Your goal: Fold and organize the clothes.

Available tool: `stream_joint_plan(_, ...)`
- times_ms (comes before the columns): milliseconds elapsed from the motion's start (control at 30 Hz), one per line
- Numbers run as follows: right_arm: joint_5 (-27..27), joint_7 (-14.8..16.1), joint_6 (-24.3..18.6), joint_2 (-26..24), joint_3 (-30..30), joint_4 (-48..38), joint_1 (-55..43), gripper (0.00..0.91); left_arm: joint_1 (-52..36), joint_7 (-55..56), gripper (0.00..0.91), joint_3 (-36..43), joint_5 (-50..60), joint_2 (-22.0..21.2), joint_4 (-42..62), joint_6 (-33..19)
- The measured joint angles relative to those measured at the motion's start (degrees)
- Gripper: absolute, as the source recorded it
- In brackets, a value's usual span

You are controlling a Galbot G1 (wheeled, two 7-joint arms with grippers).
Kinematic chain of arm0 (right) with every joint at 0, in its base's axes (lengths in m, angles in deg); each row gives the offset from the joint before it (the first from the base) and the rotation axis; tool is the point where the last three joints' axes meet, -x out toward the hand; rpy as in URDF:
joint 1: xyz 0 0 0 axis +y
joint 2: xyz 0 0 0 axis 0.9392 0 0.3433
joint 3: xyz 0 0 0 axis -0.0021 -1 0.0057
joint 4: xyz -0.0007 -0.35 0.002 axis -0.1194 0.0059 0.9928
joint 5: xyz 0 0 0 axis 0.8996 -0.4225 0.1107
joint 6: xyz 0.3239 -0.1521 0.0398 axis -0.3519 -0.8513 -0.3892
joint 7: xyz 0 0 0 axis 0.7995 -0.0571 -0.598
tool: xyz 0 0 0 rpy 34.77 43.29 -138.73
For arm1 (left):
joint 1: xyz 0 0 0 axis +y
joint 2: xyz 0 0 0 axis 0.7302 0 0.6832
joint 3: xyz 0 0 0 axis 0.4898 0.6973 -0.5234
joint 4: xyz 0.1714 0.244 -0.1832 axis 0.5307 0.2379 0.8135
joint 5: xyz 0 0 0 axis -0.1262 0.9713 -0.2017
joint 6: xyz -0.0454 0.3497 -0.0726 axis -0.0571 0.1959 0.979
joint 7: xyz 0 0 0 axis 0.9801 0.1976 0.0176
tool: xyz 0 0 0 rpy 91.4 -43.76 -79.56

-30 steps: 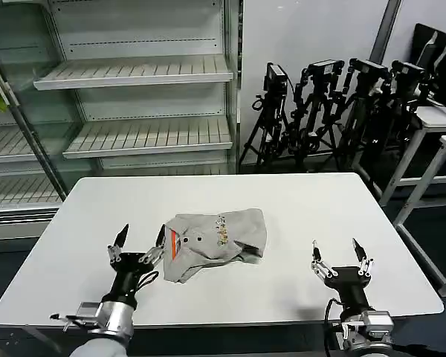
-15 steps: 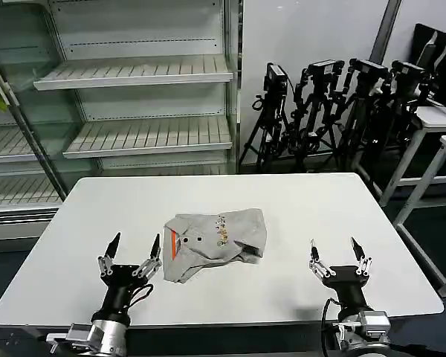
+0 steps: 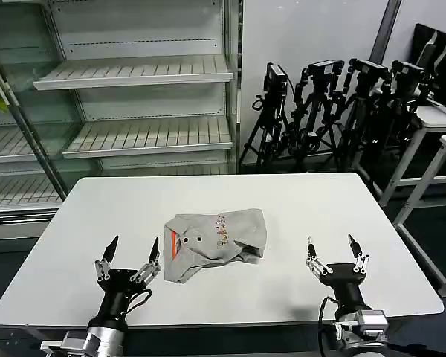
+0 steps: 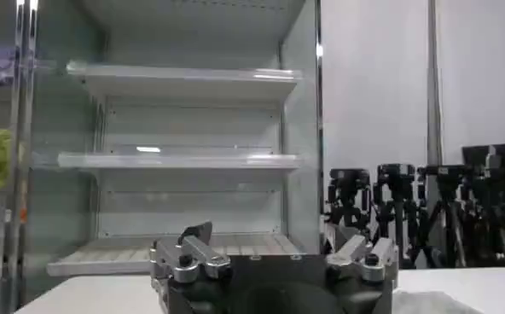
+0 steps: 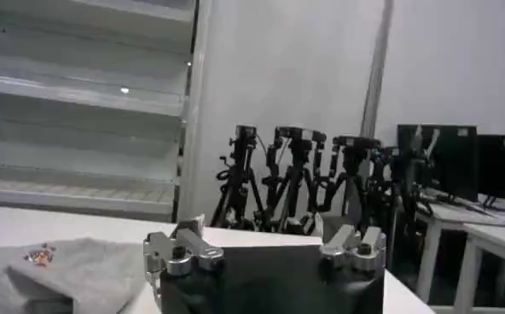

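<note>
The T-shirt [image 3: 215, 244] lay loosely bundled at the middle of the table [image 3: 342, 204], folding judged largely done, with left gripper [image 3: 128, 256] and right gripper [image 3: 337, 253] flanking it, both released and empty

T-shirt [image 3: 216, 236]: soft matt grey cloth, creased, small printed motif; orange-red label at collar, 9 o'clock side. Table [image 3: 320, 201]: smooth white top, faint sheen, probably laminate. Left gripper [image 3: 128, 254], right gripper [image 3: 332, 251]: matt black body, bright metal joints, fingers spread. Shelving [image 3: 134, 71] at 11 o'clock: pale slatted shelves, glossy uprights. Tripods [image 3: 334, 111] at 1 o'clock: matt black.
</note>
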Motion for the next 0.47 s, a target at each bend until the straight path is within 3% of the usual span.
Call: stream_joint_plan(467,-0.94,-0.34,0.56,-0.27,-0.68,0.23,-0.57,0.907,0.51,-0.05,0.907,0.17,-0.13,0.08,-0.69,0.67)
